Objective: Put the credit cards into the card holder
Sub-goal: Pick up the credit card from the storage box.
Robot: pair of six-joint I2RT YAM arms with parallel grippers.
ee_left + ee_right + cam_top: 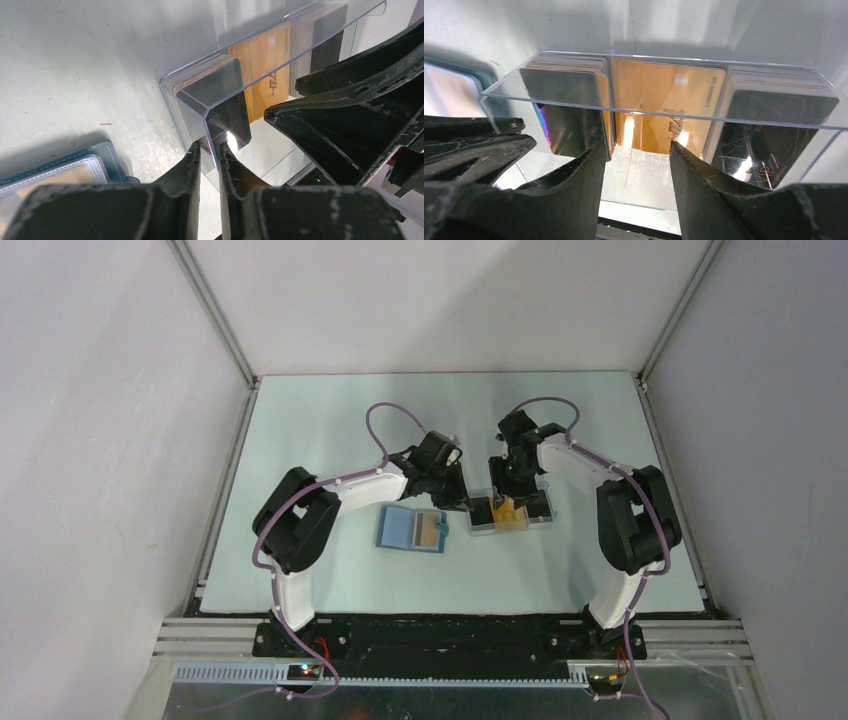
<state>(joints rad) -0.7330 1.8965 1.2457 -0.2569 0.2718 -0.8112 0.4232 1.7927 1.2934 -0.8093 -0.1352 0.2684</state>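
Observation:
The credit cards stand in stacks inside a clear tray (546,523): orange ones (669,95) in the middle compartment, black ones (769,130) on the right, dark shiny ones (569,110) on the left. The blue card holder (410,530) lies open left of the tray, a tan card showing in its right pocket. My left gripper (211,149) is at the tray's left end, its jaws nearly together with the clear end wall (197,107) between them. My right gripper (638,150) hangs open over the middle compartment, just in front of the orange cards, holding nothing.
The two grippers sit close together over the tray; my right gripper's dark fingers (350,110) fill the right of the left wrist view. The card holder's blue edge (107,152) lies just left of my left fingers. Pale tabletop (330,430) surrounds both objects.

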